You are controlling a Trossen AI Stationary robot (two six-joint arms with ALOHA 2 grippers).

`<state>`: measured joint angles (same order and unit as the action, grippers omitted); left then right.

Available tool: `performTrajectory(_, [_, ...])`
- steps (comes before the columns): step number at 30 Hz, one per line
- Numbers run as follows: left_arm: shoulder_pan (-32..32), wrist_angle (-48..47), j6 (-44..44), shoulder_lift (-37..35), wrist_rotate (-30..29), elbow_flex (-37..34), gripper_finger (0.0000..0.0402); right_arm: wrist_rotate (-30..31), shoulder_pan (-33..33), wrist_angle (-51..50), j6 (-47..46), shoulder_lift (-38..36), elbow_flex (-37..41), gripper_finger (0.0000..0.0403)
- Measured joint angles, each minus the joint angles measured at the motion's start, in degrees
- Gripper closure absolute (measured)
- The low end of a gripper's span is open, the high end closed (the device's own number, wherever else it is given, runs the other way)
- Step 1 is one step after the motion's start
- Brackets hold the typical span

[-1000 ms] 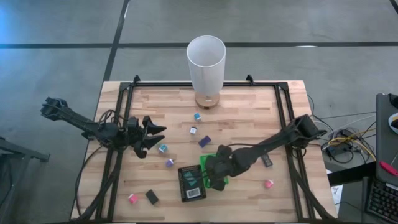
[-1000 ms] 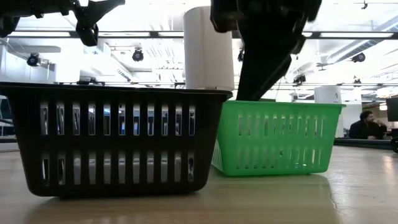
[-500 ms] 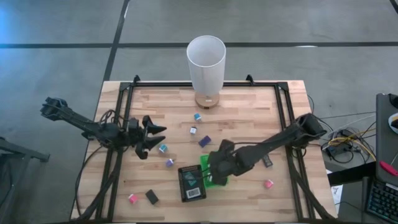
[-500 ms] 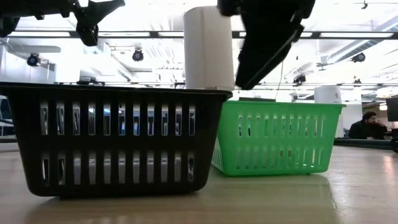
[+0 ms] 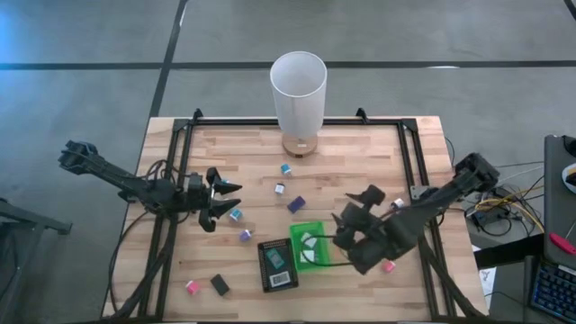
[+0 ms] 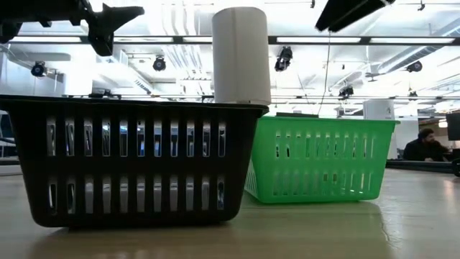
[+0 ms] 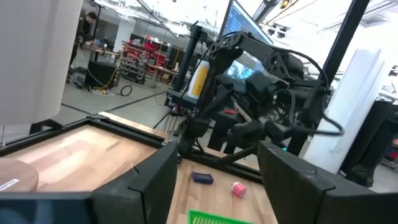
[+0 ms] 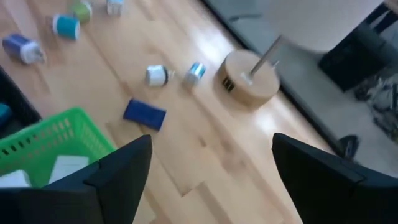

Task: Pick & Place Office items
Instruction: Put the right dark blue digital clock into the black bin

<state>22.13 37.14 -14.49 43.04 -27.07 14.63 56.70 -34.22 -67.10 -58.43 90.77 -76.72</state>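
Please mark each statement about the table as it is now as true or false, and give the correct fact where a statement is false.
1. The green basket stands beside the black basket. True.
2. The right gripper is holding a pink item. False: its open jaws hold nothing, and a pink item lies on the table.
3. The tall white cylinder lies on its side. False: it stands upright on a round wooden base.
4. White pieces lie inside the green basket. True.
5. The left gripper is inside the black basket. False: it hovers near the table's left side, by a teal item.
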Motion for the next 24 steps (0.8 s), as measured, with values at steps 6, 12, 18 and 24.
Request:
performTrajectory(6, [0.0, -1.7, 2.6, 1.7, 0.0, 0.0, 0.0174, 5.3, -0.7, 0.1, -0.1, -5.6, 4.1, 0.0082])
performTrajectory(12, [0.0, -3.1, 3.0, 4.6, 0.0, 0.0, 0.0174, 10.8, -0.7, 0.2, -0.1, -10.9, 8.5, 0.0076])
performTrajectory(18, [0.0, -2.8, 2.1, 5.5, -0.1, 0.0, 0.0174, 11.2, -0.7, 0.5, -2.4, -15.4, 14.1, 0.0079])
performTrajectory(24, [0.0, -0.9, -0.5, 5.5, -4.0, 0.0, 0.0174, 11.2, -0.7, 0.5, -3.7, -20.4, 18.6, 0.0079])
